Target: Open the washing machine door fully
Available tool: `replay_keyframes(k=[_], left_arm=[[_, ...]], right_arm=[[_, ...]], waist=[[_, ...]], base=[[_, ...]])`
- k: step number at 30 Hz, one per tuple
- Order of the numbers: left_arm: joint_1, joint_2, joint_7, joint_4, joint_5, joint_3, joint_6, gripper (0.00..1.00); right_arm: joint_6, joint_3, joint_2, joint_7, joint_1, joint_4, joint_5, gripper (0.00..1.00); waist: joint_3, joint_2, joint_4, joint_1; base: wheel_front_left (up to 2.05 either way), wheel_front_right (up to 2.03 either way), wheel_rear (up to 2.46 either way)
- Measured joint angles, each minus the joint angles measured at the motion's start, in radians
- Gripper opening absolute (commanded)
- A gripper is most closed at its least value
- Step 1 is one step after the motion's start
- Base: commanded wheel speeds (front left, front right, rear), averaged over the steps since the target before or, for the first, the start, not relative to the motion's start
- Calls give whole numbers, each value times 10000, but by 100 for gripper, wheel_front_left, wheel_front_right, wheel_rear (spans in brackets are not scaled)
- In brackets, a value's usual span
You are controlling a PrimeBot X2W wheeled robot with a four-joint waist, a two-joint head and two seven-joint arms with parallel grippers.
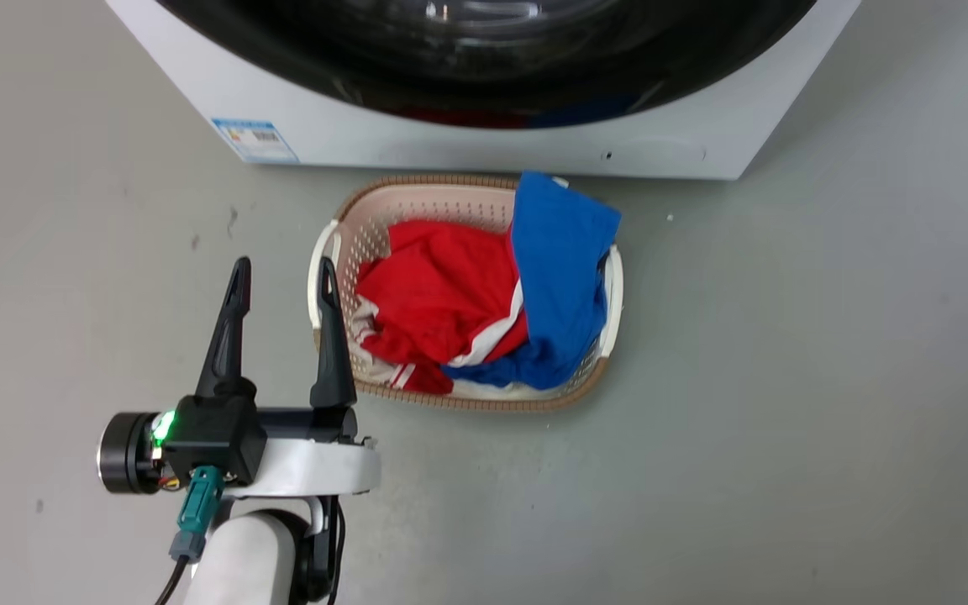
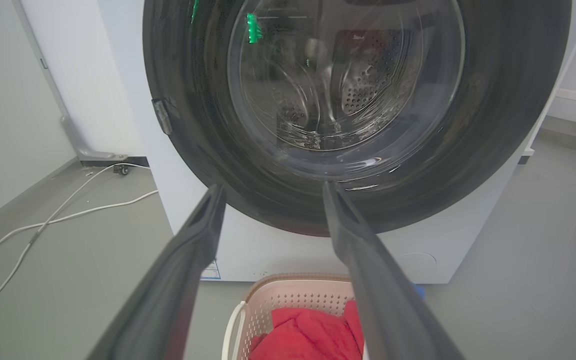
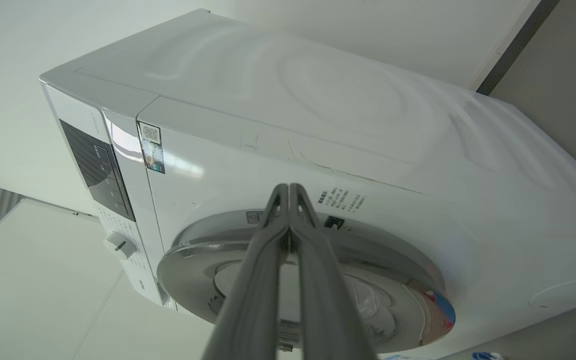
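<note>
Left tool (image 1: pixel 282 273) spread, empty, poised beside the laundry basket (image 1: pixel 417 181), I judge to line up a reach | right tool (image 3: pixel 288 186) pinched together, holding nothing, raised toward the white washing machine (image 3: pixel 318 100) | washing machine door (image 2: pixel 498 125) beyond the basket, seemingly flush against the front, not yet opened

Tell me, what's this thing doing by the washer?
A two-armed robot faces a white washing machine whose round black door is shut. Its left gripper hangs open beside a laundry basket of red and blue clothes; the right gripper, fingers pressed together, points at the door's rim. Nothing is gripped.
</note>
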Motion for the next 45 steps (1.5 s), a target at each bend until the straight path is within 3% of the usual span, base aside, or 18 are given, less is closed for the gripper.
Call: replay_keyframes(k=[14, 25, 35, 45], left_arm=[[-804, 0, 0, -205, -56, -291, 205, 100], [-1159, 0, 0, -274, -228, -577, 305, 100], [-1387, 0, 0, -291, -336, -727, 424, 100], [-1406, 0, 0, -217, -385, -706, 500, 100]], right_arm=[[0, 1716, -709, 1586, -2961, 892, -761, 0], [0, 2813, -654, 2320, -5104, 1544, -1565, 0], [0, 3369, -385, 3016, -5863, 1806, -1896, 0], [-19, 3446, -472, 3691, -5395, 1467, -1712, 0]], waist=[[1798, 0, 402, 0], [2612, 0, 721, -1], [2977, 0, 1012, -1], [2773, 0, 949, -1]], base=[[0, 0, 0], [0, 0, 0], [0, 0, 0], [0, 0, 0]])
